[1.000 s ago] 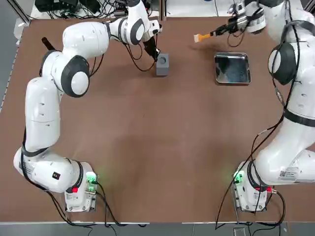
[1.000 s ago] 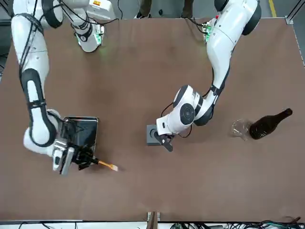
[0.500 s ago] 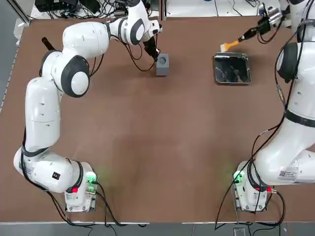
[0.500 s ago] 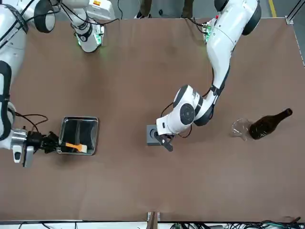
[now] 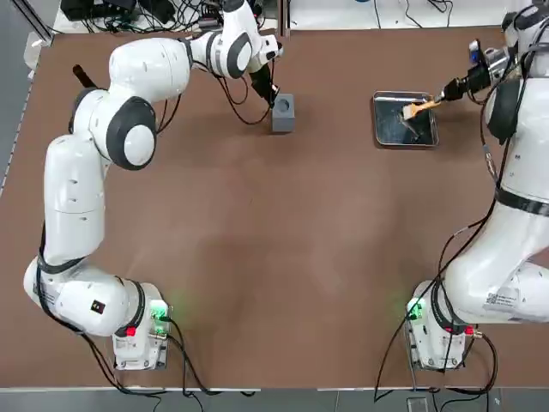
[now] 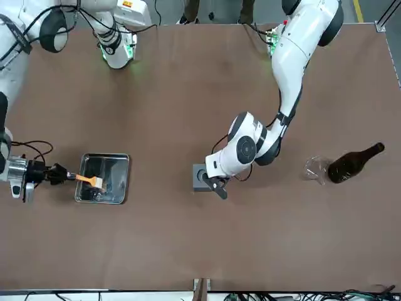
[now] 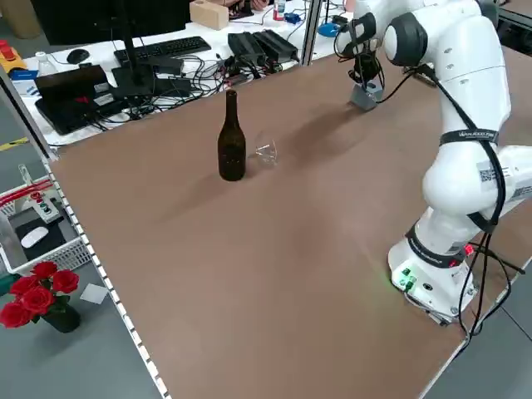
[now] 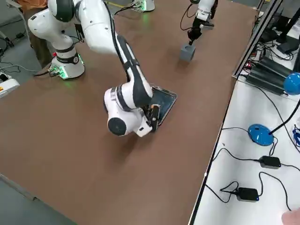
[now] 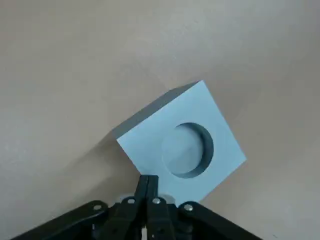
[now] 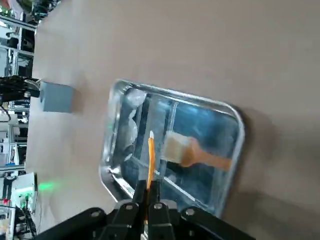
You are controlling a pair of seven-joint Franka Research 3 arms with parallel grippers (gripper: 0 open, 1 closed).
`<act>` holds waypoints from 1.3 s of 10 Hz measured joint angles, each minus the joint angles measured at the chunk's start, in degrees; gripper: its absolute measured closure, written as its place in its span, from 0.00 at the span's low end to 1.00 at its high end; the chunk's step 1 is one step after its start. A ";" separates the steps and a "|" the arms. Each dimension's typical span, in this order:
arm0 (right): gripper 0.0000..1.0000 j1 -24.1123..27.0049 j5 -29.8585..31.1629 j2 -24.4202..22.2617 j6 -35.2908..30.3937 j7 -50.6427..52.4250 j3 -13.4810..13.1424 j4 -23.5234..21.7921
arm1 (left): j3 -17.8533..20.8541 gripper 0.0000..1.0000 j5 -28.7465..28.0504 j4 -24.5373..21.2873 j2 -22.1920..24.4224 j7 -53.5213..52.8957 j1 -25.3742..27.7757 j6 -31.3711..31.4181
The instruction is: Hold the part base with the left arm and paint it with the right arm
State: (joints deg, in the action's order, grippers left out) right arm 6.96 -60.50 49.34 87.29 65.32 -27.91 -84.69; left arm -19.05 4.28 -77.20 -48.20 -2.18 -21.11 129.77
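Note:
The part base (image 5: 284, 107), a small grey block with a round recess (image 9: 188, 150), stands at the far middle of the table. My left gripper (image 5: 269, 92) is shut, its tips against the block's side (image 9: 148, 184). The right gripper (image 5: 467, 82) is shut on an orange-handled brush (image 5: 420, 107) at the table's far right. The brush's bristles hang over the metal tray (image 5: 378, 130); I cannot tell whether they touch it. In the front view the brush (image 6: 93, 181) reaches from the right gripper (image 6: 55, 174) over the tray (image 6: 119, 195), well apart from the part base (image 6: 200, 178).
A dark bottle (image 6: 351, 163) and a clear glass (image 6: 316, 169) are on my left side of the table, beyond the left arm. Cables and gear crowd the bench past the far edge (image 7: 166, 58). Open brown tabletop (image 5: 283, 257) fills the middle and near side.
The right gripper has carried the brush from the far edge between block and tray rightwards so the bristles are over the tray. The left gripper and block have not moved.

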 joint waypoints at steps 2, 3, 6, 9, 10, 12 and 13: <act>0.96 0.72 -0.05 0.89 0.00 -0.97 -0.68 0.11 | 0.00 0.96 0.00 0.00 0.00 0.00 0.00 0.00; 0.96 0.77 -0.05 0.89 -0.02 -1.08 -1.64 0.50 | 0.00 0.96 0.00 0.00 0.00 0.00 0.00 0.00; 0.96 0.88 -0.02 1.26 -0.03 -1.14 -2.82 1.16 | 0.00 0.96 0.00 0.00 0.00 0.01 -0.01 0.00; 0.94 0.89 -0.03 3.07 -0.20 -1.41 -2.96 1.22 | 0.00 0.96 0.00 0.01 0.00 0.01 -0.01 0.00; 0.93 0.90 -0.05 3.33 -0.40 -1.55 -3.21 1.26 | 0.00 0.96 0.00 0.05 0.01 0.01 -0.01 0.00; 0.90 0.90 -0.04 3.64 -0.31 -1.55 -3.66 1.32 | -0.01 0.96 0.00 0.72 0.58 0.00 0.25 0.17; 0.84 0.89 -0.03 3.67 -0.18 -1.56 -3.75 1.36 | 0.02 0.96 0.00 1.06 2.20 0.08 0.76 -0.93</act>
State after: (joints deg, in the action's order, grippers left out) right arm 7.84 -60.52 53.01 87.12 63.76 -31.66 -83.33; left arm -19.03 4.28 -76.14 -46.00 -2.10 -20.35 128.84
